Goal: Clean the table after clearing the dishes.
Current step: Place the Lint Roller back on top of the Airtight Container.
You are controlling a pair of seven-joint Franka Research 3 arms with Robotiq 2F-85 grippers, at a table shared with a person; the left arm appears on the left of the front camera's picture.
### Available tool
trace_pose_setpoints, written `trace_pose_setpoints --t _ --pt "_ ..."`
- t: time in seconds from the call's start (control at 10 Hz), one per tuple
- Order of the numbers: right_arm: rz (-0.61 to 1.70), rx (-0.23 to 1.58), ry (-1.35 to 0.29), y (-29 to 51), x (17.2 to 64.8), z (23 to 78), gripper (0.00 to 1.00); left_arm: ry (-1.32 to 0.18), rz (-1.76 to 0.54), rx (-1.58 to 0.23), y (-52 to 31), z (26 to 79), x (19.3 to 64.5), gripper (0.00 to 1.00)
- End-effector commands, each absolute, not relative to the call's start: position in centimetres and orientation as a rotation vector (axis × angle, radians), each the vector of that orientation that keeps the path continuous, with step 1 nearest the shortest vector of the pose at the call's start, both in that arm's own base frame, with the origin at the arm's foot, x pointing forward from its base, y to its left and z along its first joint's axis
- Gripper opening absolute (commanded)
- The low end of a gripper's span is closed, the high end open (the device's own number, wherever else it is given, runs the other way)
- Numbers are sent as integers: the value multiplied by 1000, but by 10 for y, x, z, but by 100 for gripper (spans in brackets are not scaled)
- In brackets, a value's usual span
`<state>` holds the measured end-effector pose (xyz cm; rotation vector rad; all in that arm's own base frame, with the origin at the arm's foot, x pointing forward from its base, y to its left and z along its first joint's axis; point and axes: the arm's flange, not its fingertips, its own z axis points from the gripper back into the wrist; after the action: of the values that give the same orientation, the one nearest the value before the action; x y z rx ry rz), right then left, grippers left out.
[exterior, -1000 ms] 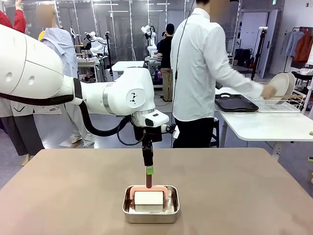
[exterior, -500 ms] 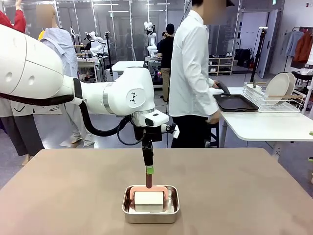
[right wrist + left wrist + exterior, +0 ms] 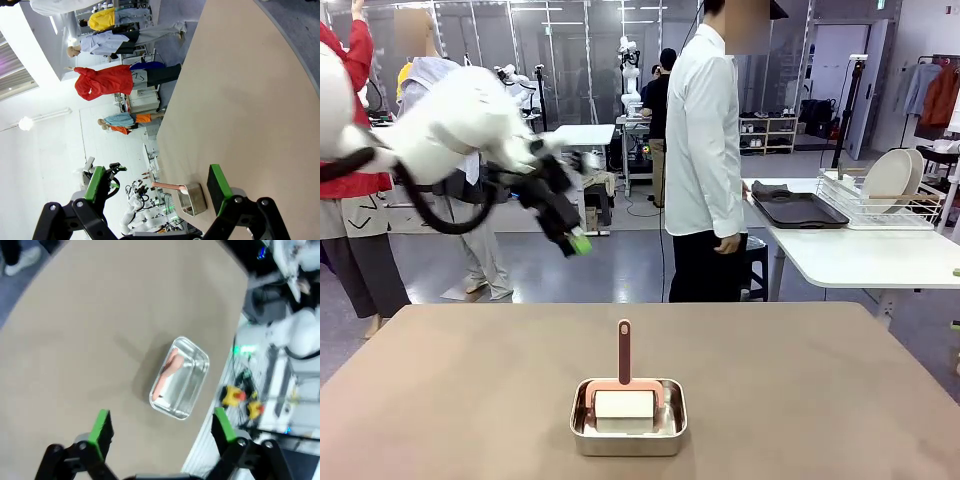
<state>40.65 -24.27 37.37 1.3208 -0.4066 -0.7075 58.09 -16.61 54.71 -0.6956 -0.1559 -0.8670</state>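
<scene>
Clearing stage judged complete: large matte brownish-taupe table with rounded corners bare of crockery. Round white plates seen standing upright in the wire rack on the white side table, with dark rectangular handled tray lying just beside the rack. Forks and knives too small to make out. Person in white shirt standing between the two tables, hand hanging empty near the side table's edge.

Cleaning stage judged complete. Small rectangular steel pan resting near the table's near edge, holding a white pad tool with salmon-pink frame and upright handle; tool set back and let go, nothing on it or around it. No wiping marks visible on the tabletop.

Left gripper raised in mid-air, well apart from the pan and to its left, blurred, empty. Left wrist view confirms jaws spread wide, green pads far apart, pan well below. Right gripper likewise spread wide and empty, looking along the table's surface toward the pan farther off.

Remaining, as judged: only drawing the left arm back.

Brands, labels, writing: none legible on pan, tool, tray, rack or grippers.
</scene>
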Motion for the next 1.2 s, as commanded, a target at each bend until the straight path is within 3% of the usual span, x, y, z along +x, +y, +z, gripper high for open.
trace_pose_setpoints --t 0.0,0.3,0.5,0.9,1.1 --pt "-695 1315 -396 -242 404 376 100 -386 -501 -950 -67 533 559 100" --pt "-695 1315 -396 -242 404 376 100 -616 -96 -1206 101 495 524 100" --pt "-695 1315 -396 -242 404 376 100 -654 83 -1152 176 464 498 100" --pt "-695 1315 -396 -242 404 376 100 -723 267 -1148 242 419 465 100" --pt "-695 1315 -396 -242 404 376 100 -667 244 -1147 248 426 465 100"
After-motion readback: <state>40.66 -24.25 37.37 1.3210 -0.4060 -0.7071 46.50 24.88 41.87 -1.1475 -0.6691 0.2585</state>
